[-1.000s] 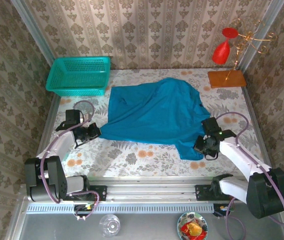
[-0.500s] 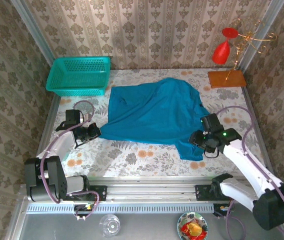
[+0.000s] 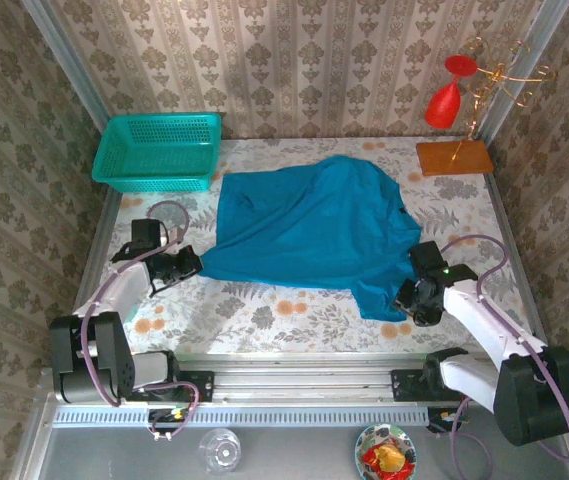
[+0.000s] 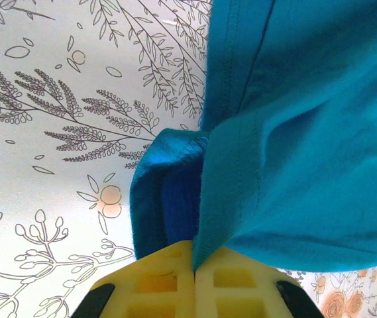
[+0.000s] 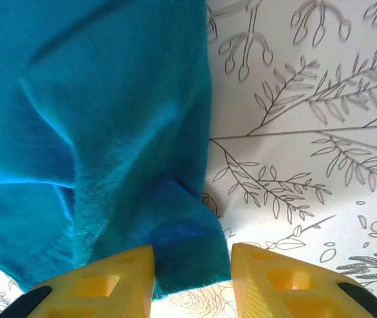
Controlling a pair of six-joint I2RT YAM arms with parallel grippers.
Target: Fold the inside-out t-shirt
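Across the middle of the table the inside-out t-shirt lay spread and slightly rumpled. Left gripper was clamped tight on the shirt's near-left corner. Right gripper stood narrow around the bunched near-right corner; I could not tell whether it truly pinched. Risk, as I judged it: lifting now could let that right corner slip out, dragging the fold lopsided.
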